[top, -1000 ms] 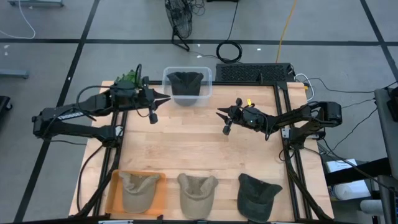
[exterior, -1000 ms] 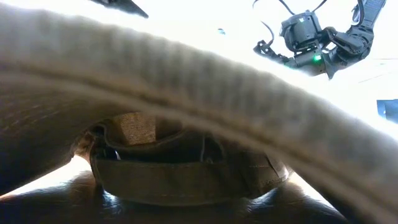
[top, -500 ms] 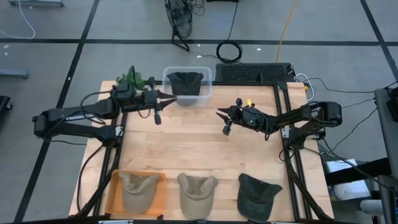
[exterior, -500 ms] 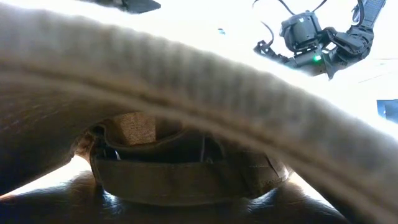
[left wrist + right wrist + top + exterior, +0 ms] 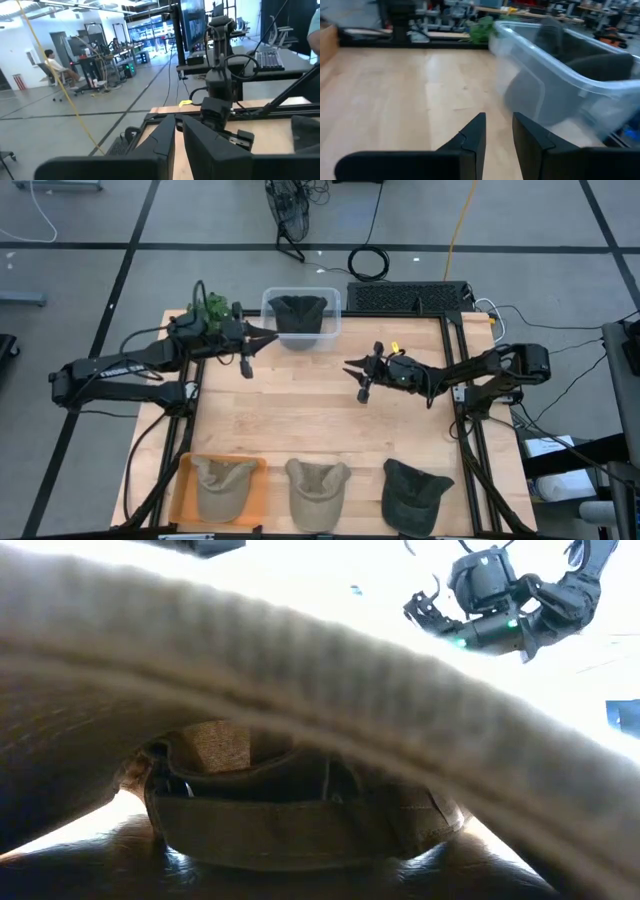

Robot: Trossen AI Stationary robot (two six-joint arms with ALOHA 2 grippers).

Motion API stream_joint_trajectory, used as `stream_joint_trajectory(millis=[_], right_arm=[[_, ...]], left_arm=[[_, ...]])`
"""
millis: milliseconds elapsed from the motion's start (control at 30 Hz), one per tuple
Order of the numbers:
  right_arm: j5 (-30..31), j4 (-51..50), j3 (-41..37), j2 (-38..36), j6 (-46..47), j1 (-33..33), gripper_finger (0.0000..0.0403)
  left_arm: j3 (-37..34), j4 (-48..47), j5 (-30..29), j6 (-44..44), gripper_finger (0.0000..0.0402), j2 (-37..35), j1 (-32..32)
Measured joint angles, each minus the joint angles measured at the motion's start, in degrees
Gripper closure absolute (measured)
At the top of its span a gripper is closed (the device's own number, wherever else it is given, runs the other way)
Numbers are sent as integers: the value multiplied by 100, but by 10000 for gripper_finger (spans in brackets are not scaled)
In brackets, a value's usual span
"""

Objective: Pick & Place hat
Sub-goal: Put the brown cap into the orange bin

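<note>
A clear plastic bin (image 5: 300,318) at the table's far edge holds a dark hat (image 5: 299,310). Three hats lie crown up along the near edge: a tan one (image 5: 222,485) on an orange tray (image 5: 181,492), a tan one (image 5: 317,490) and a dark one (image 5: 413,492). My left gripper (image 5: 270,334) hovers slightly open just left of the bin, pointing right. My right gripper (image 5: 348,366) hovers over the table's middle, pointing left toward the bin (image 5: 555,75), its fingers a narrow gap apart (image 5: 498,131). In the low view a tan hat's brim (image 5: 320,670) fills the picture.
A green object (image 5: 210,307) sits at the far left corner behind my left arm. A keyboard (image 5: 408,297) and cables lie beyond the far edge. Bare wood (image 5: 300,415) stretches between the bin and the row of hats. A metal frame (image 5: 470,430) borders the right side.
My left gripper has nudged toward the bin, then drawn back a little toward the far edge. My right gripper has shifted slightly toward the table's left, and in the low view its arm has risen a little. The hats and the bin have stayed put.
</note>
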Motion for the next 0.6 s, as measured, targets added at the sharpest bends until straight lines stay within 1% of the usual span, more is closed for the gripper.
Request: stream_joint_trajectory(millis=[133, 300, 500, 600], right_arm=[[0, -559, 364, 0, 36, 269, 330], [-4, -1473, 727, 0, 455, 711, 330], [8, -1433, 732, 0, 888, 1520, 330], [177, -1340, 734, 0, 1068, 1930, 330]], left_arm=[[7, -162, 49, -191, 353, -213, -89], [4, -294, 57, -377, 353, -134, -350], [4, -341, 57, -922, 353, 20, -865], [4, -423, 57, -1131, 353, 31, -1231]])
